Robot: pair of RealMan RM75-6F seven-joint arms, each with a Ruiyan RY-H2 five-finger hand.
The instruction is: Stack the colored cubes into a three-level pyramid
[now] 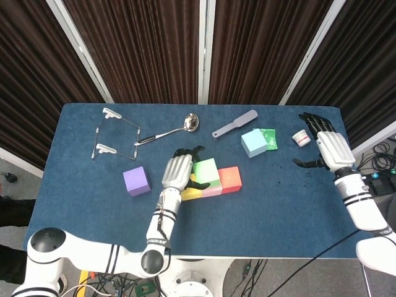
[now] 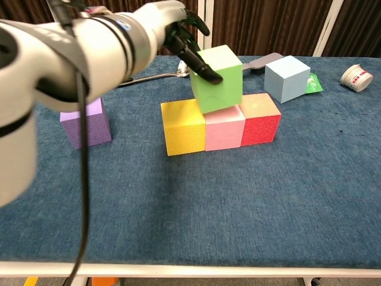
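— Left hand (image 2: 189, 37): what is held by it?
— A light green cube (image 2: 218, 78) is gripped between its dark fingers (image 2: 199, 64), tilted, above the row of cubes. Its lower edge is seen over the pink cube (image 2: 225, 130); whether contact is made cannot be told.

— How is the row arranged?
— Three cubes are set side by side, touching, on the blue cloth worktop (image 2: 238, 202): a yellow cube (image 2: 183, 127), the pink one in the middle, and a red cube (image 2: 261, 120).

— And the other cubes?
— A purple cube (image 1: 136, 180) is placed well apart, to the left of the row. A pale blue cube (image 1: 253, 143) is found behind the row on the right, just beside a green packet (image 1: 270, 138).

— The right hand (image 1: 331, 148)?
— Nothing is held; its fingers are spread apart above the worktop's right edge, near a small white cup (image 1: 301, 138).

— Anything else laid out?
— A metal ladle (image 1: 170, 129), a grey spatula (image 1: 234, 124) and a wire clip stand (image 1: 113, 133) are seen along the far side.
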